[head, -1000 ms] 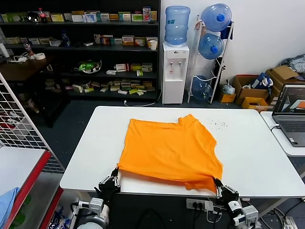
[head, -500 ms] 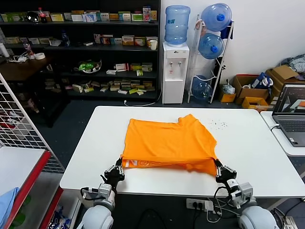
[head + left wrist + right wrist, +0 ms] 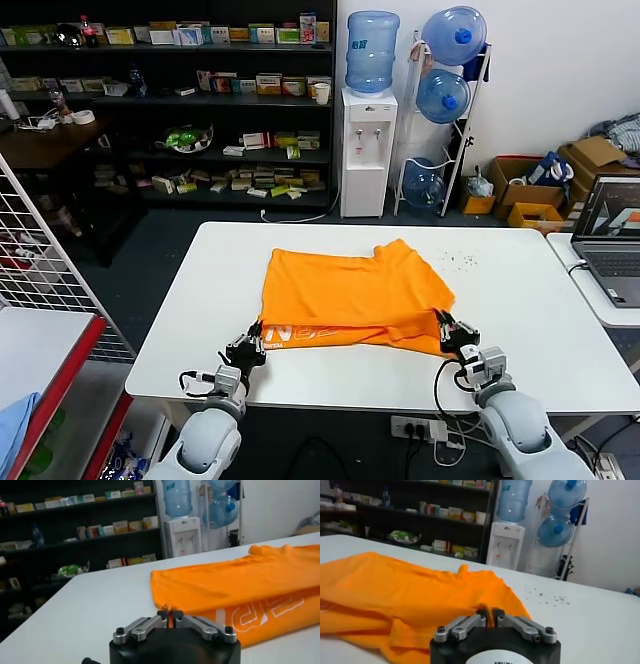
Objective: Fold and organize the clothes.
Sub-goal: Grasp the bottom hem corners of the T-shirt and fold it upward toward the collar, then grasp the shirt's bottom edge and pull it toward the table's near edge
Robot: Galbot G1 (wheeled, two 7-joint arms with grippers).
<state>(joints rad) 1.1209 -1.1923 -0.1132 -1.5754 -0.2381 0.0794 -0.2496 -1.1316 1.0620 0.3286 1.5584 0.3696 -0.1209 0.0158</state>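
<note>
1. Your left hand sits low over the near edge of the counter, at the near left corner of the orange T-shirt. In the left wrist view its fingers stand almost together with a thin sliver of orange cloth pinched between them, so it holds the T-shirt by that corner.
2. Your right hand is at the near right corner of the same T-shirt. In the right wrist view its fingers are narrow with orange fabric between the tips, so it too grips the T-shirt.
3. The T-shirt lies in the middle of the counter with its near hem folded up over the body; white lettering shows on the turned-over strip along the near left side.
4. Small dark specks lie scattered on the counter just beyond the far right of the T-shirt.
5. Off to the right, a laptop stands open on a separate surface.
6. Behind the counter, you see a water dispenser and dark shelves.
</note>
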